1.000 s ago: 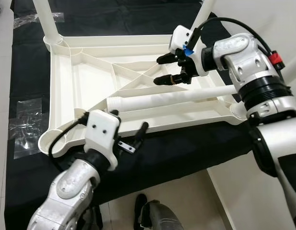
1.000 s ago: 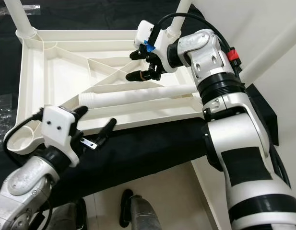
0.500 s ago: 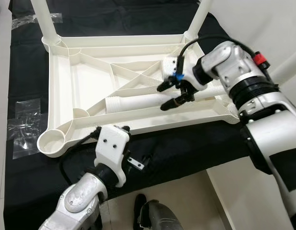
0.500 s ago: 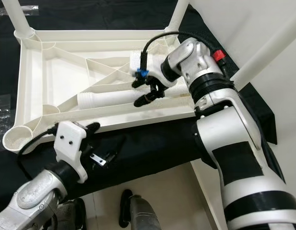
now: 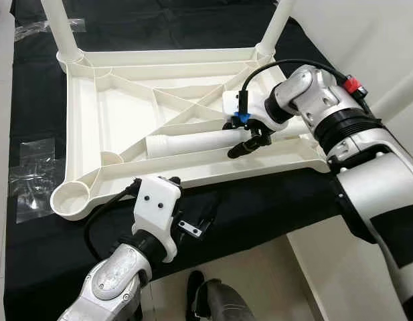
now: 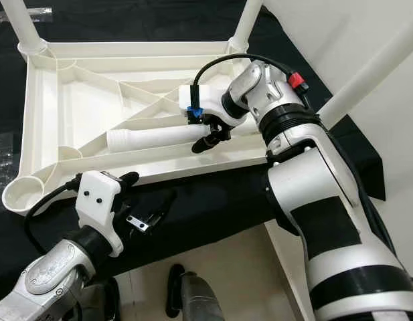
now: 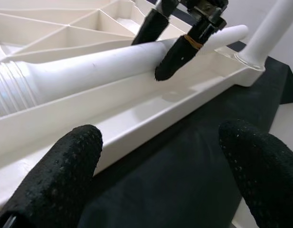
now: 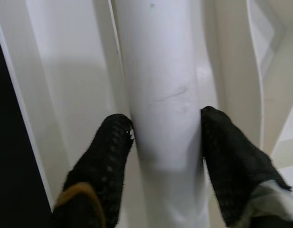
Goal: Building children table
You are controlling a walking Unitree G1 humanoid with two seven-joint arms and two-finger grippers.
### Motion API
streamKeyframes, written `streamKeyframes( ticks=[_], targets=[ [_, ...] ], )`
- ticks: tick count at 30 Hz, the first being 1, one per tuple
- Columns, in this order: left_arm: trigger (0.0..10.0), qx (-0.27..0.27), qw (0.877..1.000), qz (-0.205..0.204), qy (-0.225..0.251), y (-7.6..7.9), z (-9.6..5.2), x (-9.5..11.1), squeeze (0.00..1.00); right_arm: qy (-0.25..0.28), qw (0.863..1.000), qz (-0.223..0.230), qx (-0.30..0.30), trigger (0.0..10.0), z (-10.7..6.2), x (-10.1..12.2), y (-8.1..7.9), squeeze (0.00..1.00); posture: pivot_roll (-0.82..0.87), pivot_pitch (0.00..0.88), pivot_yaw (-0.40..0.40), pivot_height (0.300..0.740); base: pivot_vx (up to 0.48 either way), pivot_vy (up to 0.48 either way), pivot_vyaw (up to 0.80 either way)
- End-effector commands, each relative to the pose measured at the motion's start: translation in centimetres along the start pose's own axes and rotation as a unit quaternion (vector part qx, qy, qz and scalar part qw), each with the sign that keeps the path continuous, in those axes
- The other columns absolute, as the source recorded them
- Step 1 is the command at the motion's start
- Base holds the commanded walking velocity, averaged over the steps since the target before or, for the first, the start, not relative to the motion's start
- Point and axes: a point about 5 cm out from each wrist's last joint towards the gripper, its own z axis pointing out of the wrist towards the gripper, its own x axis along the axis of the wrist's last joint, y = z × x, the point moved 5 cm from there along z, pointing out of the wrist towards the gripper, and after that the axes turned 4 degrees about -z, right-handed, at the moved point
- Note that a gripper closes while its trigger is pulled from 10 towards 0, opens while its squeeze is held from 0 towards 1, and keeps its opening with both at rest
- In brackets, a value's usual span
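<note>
A loose white plastic table leg with a threaded end [image 5: 193, 142] lies inside the upturned white ribbed plastic tabletop [image 5: 112, 107], which rests on a black cloth [image 5: 273, 200]. The right gripper [image 8: 160, 156] straddles the leg; its wrist view shows both fingers [image 8: 106, 156] touching the leg's sides. The left gripper [image 7: 160, 175] hovers over the cloth by the tabletop's near rim, fingers wide apart.

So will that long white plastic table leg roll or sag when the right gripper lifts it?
The long white plastic table leg looks rigid, so it probably won't sag. Being round and smooth, it may roll or slip between the right gripper's fingers, which straddle it off-centre, so one end could dip.
</note>
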Motion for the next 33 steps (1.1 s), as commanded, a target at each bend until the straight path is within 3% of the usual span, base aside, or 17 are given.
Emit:
streamKeyframes(
  ticks=[1,12,16,19,20,27,33],
  targets=[
    [10.0,0.002,1.0,0.001,0.009,0.3,-0.1,0.3,0.0,-0.017,0.999,-0.006,0.031,0.0,0.4,-0.5,-0.8,0.0,-0.01,0.214,-0.208,0.74,0.0,0.0,0.0],
    [10.0,0.033,0.999,0.013,0.017,-0.9,-0.1,0.6,0.0,0.005,1.0,-0.017,0.01,0.0,0.5,0.9,-0.1,0.0,0.0,0.211,-0.213,0.74,0.0,0.0,0.0],
    [10.0,0.045,0.999,0.018,0.025,-1.3,0.0,0.9,0.0,0.086,0.996,-0.003,-0.028,0.0,-0.7,3.6,1.4,0.0,0.0,0.206,-0.214,0.74,0.0,0.0,0.0],
    [10.0,0.05,0.998,0.018,0.028,-1.5,0.0,1.0,0.0,0.113,0.993,0.001,-0.039,0.0,-1.2,4.5,1.8,0.0,0.0,0.206,-0.214,0.74,0.0,0.0,0.0],
    [10.0,0.056,0.998,0.019,0.031,-1.7,0.1,1.1,0.0,0.142,0.989,-0.001,-0.049,0.0,-2.1,5.6,2.3,0.0,0.0,0.205,-0.213,0.74,0.0,0.0,0.0],
    [10.0,0.062,0.997,0.021,0.03,-2.0,0.1,1.0,0.0,0.18,0.981,-0.012,-0.067,0.0,-3.7,7.1,3.1,0.0,-0.01,0.201,-0.209,0.74,0.0,0.0,0.0],
    [10.0,0.073,0.997,0.019,0.031,-2.3,0.2,0.9,0.0,0.2,0.967,-0.026,-0.155,0.0,-5.7,8.5,5.2,0.0,0.0,0.195,-0.21,0.74,0.0,0.0,0.0]
  ],
)
